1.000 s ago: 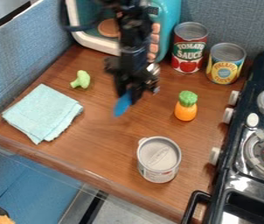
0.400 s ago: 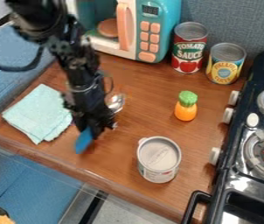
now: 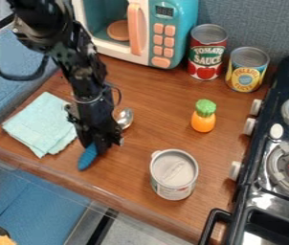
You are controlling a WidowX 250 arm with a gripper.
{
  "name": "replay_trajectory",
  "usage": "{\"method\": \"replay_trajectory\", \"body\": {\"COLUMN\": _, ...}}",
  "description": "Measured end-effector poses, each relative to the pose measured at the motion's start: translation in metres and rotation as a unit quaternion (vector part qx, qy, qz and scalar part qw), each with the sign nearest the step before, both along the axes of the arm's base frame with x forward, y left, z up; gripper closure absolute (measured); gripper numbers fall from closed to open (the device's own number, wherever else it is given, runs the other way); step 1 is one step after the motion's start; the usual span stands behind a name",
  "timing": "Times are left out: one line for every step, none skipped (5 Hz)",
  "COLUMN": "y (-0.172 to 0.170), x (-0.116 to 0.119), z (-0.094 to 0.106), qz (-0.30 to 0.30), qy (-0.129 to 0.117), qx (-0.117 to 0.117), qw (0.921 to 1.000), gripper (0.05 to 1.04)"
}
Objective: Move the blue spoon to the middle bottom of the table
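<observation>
I judge the carry nearly finished: the blue spoon is at the near side of the table, in the gap between the folded cloth on its left and the pale open-looking can on its right. Its blue handle points toward the near edge, and its metal bowl lies on the far side of my gripper, slanting away to the right. That looks about right for the middle bottom, though perhaps slightly left of where I'd want it. What remains, as I read it, is to set the spoon fully down if it isn't already, let go and lift clear. I can't tell from this angle whether the spoon touches the wood.

My arm enters from the upper left, bends over the far left part of the table and slants down to the near side, the gripper low and pointing downward, just right of the cloth. The fingers look closed around the spoon's handle, though the gripper's body hides part of the grasp. I'd release gently, since the handle could roll or swing on opening.
</observation>
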State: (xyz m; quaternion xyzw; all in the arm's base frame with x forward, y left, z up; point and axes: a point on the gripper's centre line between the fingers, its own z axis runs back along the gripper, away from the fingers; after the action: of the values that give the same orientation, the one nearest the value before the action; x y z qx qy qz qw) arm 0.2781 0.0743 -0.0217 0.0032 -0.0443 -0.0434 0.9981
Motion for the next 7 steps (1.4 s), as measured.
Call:
{"method": "replay_trajectory", "body": {"y": -0.006, "x": -0.002, "z": 0.0, "qz": 0.0, "qy": 0.011, "qx": -0.002, "qw": 0.9999, "gripper": 0.325}}
{"method": "replay_trajectory", "body": {"y": -0.005, "x": 0.005, "z": 0.033, "qz": 0.004, "qy": -0.017, "qx": 0.012, "qw": 0.9998, "gripper": 0.092}}
{"method": "replay_trajectory", "body": {"y": -0.009, "x": 0.009, "z": 0.054, "qz": -0.004, "qy": -0.03, "qx": 0.023, "qw": 0.9993, "gripper": 0.08}}
{"method": "replay_trajectory", "body": {"y": -0.012, "x": 0.012, "z": 0.059, "qz": -0.005, "qy": -0.023, "qx": 0.023, "qw": 0.9994, "gripper": 0.083}}
{"method": "replay_trajectory", "body": {"y": -0.012, "x": 0.011, "z": 0.058, "qz": -0.006, "qy": -0.023, "qx": 0.024, "qw": 0.9994, "gripper": 0.083}}
{"method": "replay_trajectory", "body": {"y": -0.012, "x": 0.012, "z": 0.059, "qz": -0.007, "qy": -0.023, "qx": 0.024, "qw": 0.9994, "gripper": 0.083}}
{"method": "replay_trajectory", "body": {"y": -0.012, "x": 0.011, "z": 0.058, "qz": -0.007, "qy": -0.022, "qx": 0.024, "qw": 0.9995, "gripper": 0.083}}
